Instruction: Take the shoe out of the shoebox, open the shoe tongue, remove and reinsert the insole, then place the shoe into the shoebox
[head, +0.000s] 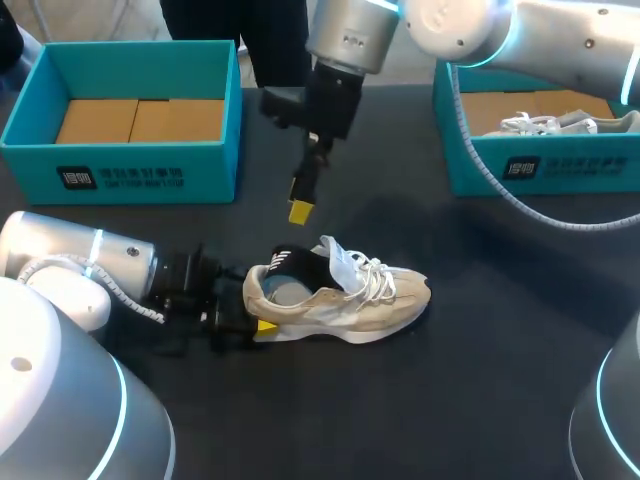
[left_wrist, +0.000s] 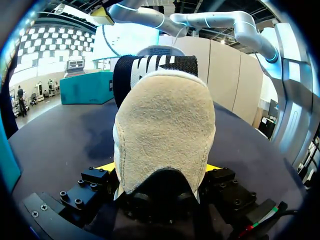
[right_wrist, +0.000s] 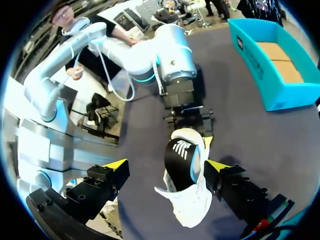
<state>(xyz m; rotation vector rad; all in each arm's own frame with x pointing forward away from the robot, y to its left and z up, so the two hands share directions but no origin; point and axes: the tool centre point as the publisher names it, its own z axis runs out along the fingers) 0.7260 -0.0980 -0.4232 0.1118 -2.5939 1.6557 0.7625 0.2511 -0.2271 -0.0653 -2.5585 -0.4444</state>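
Note:
A beige sneaker with white laces lies on its sole in the middle of the dark table, toe to the right. Its black insole stands pulled up, and the shoe's grey-blue inside shows below it. My left gripper holds the heel from both sides. In the left wrist view the heel fills the space between the yellow tips of that gripper. My right gripper hangs open above the shoe's opening. In the right wrist view, that gripper has the insole below and between its spread fingers, apart from both.
A teal shoebox with cardboard inside stands at the back left, also in the right wrist view as the teal box. A second teal box at the back right holds another white shoe. The right arm's cable loops over the table.

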